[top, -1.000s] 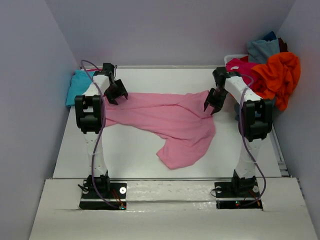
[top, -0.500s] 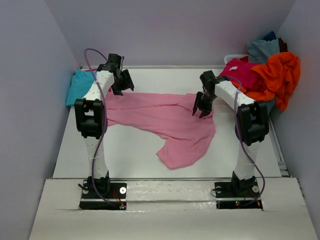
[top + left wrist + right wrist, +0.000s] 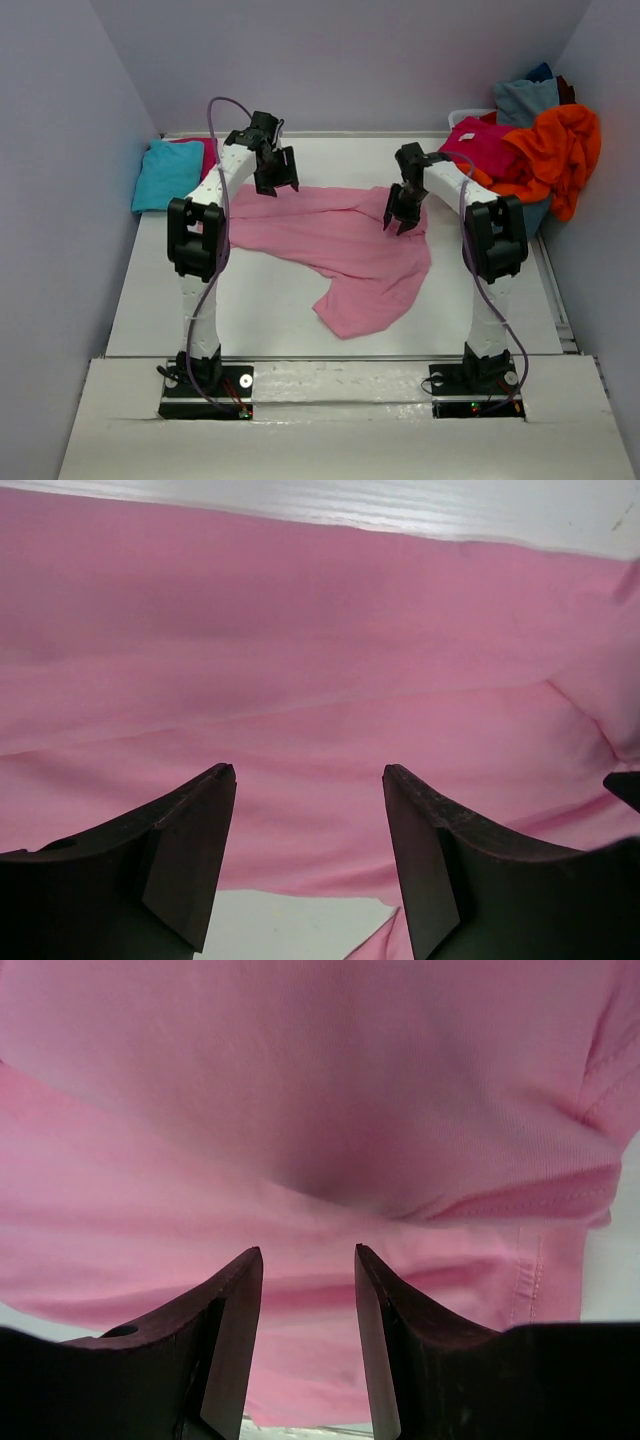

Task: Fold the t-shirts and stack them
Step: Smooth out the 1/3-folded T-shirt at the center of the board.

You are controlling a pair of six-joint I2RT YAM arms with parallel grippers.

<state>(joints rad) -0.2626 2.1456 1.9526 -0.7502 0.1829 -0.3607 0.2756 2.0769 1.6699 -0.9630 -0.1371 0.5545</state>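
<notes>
In the top external view, a light pink soft cloth t-shirt (image 3: 330,240) is lying spread and rumpled across the middle of the white counter (image 3: 250,310), with one lobe trailing toward the near edge. The left tool (image 3: 278,186) is hanging over the shirt's far left edge, its jaws standing apart with nothing between them. The right tool (image 3: 401,224) is pointing down at the shirt's far right part with its jaws parted; whether its tips are touching the cloth cannot be told from here. A folded turquoise cloth t-shirt (image 3: 165,175) is resting at the far left corner, near the pink one. At the far right, a magenta cloth t-shirt (image 3: 485,145), an orange cloth t-shirt (image 3: 555,145) and a grey-blue cloth t-shirt (image 3: 525,100) are sitting heaped together.

In the left wrist view, the left tool (image 3: 308,770) is showing its two dark fingers (image 3: 190,850) wide apart, holding nothing. The pink shirt (image 3: 300,630) is filling the space below them, with a strip of counter (image 3: 400,505) beyond its far edge.

In the right wrist view, the right tool (image 3: 308,1252) is keeping a narrower gap between its fingers (image 3: 235,1330), gripping nothing. Pink cloth (image 3: 300,1080) with a stitched hem is lying under them, and bare counter (image 3: 615,1270) is showing at the right.
</notes>
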